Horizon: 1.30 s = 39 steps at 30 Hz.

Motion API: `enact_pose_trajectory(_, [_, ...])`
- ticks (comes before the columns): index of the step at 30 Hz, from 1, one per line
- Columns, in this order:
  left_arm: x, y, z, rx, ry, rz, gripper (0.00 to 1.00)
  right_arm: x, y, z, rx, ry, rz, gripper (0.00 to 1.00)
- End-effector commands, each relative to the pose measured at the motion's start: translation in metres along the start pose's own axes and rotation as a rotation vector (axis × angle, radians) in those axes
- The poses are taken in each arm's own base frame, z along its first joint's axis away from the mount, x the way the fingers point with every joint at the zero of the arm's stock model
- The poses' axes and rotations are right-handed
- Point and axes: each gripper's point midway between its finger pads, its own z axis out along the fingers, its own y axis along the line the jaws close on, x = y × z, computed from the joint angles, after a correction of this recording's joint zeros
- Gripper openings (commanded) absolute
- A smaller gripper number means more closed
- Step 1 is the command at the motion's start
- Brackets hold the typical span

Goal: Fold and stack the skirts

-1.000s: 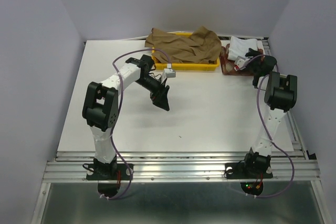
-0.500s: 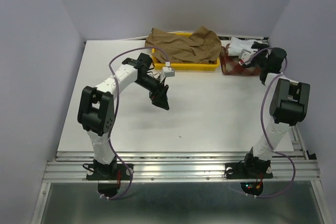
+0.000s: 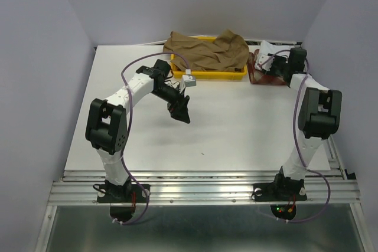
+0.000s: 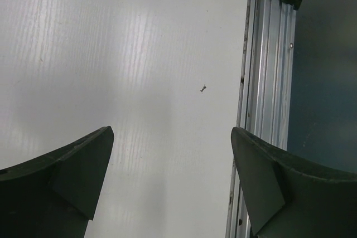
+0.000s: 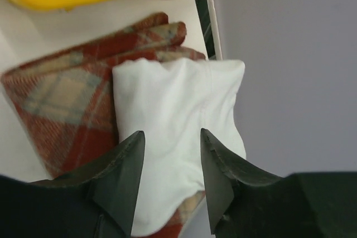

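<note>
Three sides: pale walls (image 3: 41, 57) close in the white table (image 3: 236, 140) at the left, back and right; an aluminium rail (image 3: 201, 188) runs along the near edge.
Open room: the left, middle and near parts of the board are free for moving. All the cloth is crowded along the back edge, from the centre to the right corner.
Right edge: the checked and white skirts lie close to the table's right rim and the right wall.
Left gripper (image 4: 171, 133): it hangs over bare board left of centre with jaws spread wide, clasping and touching nothing. Its wrist view shows only the smooth, faintly streaked board, a small dark speck (image 4: 203, 88) and the rail.
Right gripper (image 5: 171, 134): it is at the back right corner, over the white skirt. The jaws are parted by a moderate gap with nothing clasped, and white cloth shows between the tips. Whether they touch the cloth cannot be told.
Yellow tray (image 3: 209, 75): hard glossy plastic with a rounded rim, at back centre.
Tan-brown skirt (image 3: 207, 51): the largest, soft and rumpled, heaped in the tray and spilling over its rim.
Red-and-beige checked skirt (image 5: 61, 98): woven plaid, folded flat on the board just right of the tray.
White skirt (image 5: 178, 93): plain, smooth, folded roughly oblong with one wavy edge, lying on the checked skirt.
</note>
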Motion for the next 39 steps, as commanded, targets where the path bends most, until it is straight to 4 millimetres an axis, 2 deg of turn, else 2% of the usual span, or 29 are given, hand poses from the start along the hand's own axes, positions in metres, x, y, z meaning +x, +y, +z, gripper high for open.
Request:
enact_pose_trajectory(1, [-0.005, -0.005, -0.003, 0.004, -0.017, 0.012, 0.99, -0.017, 0.003, 0.027, -0.005, 0.028, 0.051, 0.49])
enact_pose_trajectory(6, [-0.001, -0.003, -0.002, 0.005, -0.010, 0.007, 0.99, -0.017, 0.014, 0.054, -0.021, 0.054, 0.051, 0.46])
enact_pose_trajectory(12, [0.003, -0.003, -0.001, 0.007, -0.005, 0.001, 0.99, 0.002, 0.012, 0.073, -0.016, 0.097, 0.057, 0.47])
enact_pose_trajectory(14, [0.004, -0.002, -0.002, 0.005, -0.006, -0.002, 0.99, 0.007, 0.014, 0.075, -0.015, 0.115, 0.054, 0.42])
enact_pose_trajectory(15, [0.003, -0.002, -0.002, 0.004, -0.007, -0.003, 0.99, 0.007, 0.013, 0.075, -0.013, 0.117, 0.053, 0.35])
enact_pose_trajectory(18, [0.004, 0.000, -0.002, 0.004, -0.008, -0.007, 0.99, 0.002, 0.011, 0.069, -0.014, 0.112, 0.057, 0.26])
enact_pose_trajectory(20, [0.004, 0.000, -0.002, 0.006, -0.008, -0.007, 0.99, -0.003, 0.009, 0.065, -0.016, 0.099, 0.058, 0.25])
enact_pose_trajectory(23, [0.003, 0.000, -0.002, 0.009, -0.010, -0.004, 0.99, -0.015, 0.001, 0.054, -0.011, 0.079, 0.054, 0.17])
enact_pose_trajectory(26, [0.002, 0.000, -0.002, 0.011, -0.009, -0.003, 0.99, -0.024, -0.008, 0.048, -0.009, 0.063, 0.034, 0.04])
enact_pose_trajectory(27, [0.002, 0.000, -0.002, 0.011, -0.010, -0.002, 0.99, -0.024, -0.003, 0.047, -0.033, 0.068, 0.036, 0.01])
enact_pose_trajectory(33, [0.000, -0.002, -0.004, 0.006, -0.011, 0.003, 0.99, -0.026, -0.003, 0.040, -0.098, 0.060, -0.017, 0.01])
enact_pose_trajectory(37, [0.002, -0.001, -0.006, 0.000, -0.003, 0.005, 0.99, -0.020, 0.006, 0.025, -0.166, 0.070, -0.047, 0.01])
enact_pose_trajectory(39, [0.003, -0.002, -0.006, 0.001, -0.002, 0.002, 0.99, -0.012, 0.003, 0.016, -0.171, 0.085, -0.068, 0.01])
